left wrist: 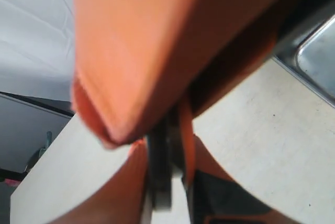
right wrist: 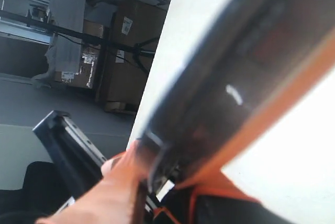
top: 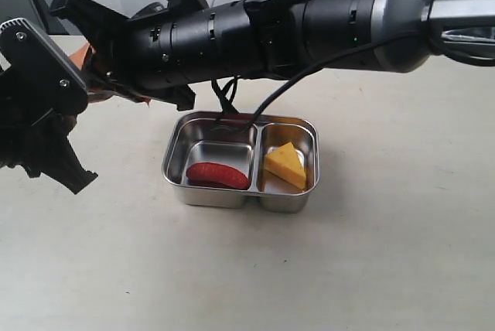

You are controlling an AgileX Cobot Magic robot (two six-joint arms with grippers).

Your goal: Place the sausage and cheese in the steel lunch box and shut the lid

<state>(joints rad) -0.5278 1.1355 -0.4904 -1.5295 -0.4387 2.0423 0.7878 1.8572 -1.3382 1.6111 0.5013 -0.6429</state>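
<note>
The steel lunch box [top: 176,162] stands open on the table. The red sausage [top: 217,175] lies in its left compartment and the yellow cheese [top: 285,165] in its right one. The smoky lid [right wrist: 246,67], dark-rimmed with an orange seal, is held up off the table at the far left, clear of the box. My right gripper [right wrist: 157,177] is shut on one rim of it. My left gripper [left wrist: 167,182] is shut on the lid's edge [left wrist: 161,171]. In the exterior view the right arm [top: 309,22] reaches across above the box and hides most of the lid.
A corner of the lunch box [left wrist: 314,51] shows in the left wrist view. Pale tabletop [top: 371,269] surrounds the box. Cables [top: 267,103] hang from the right arm just above the box's back rim. Cardboard boxes [right wrist: 131,51] stand beyond the table's edge.
</note>
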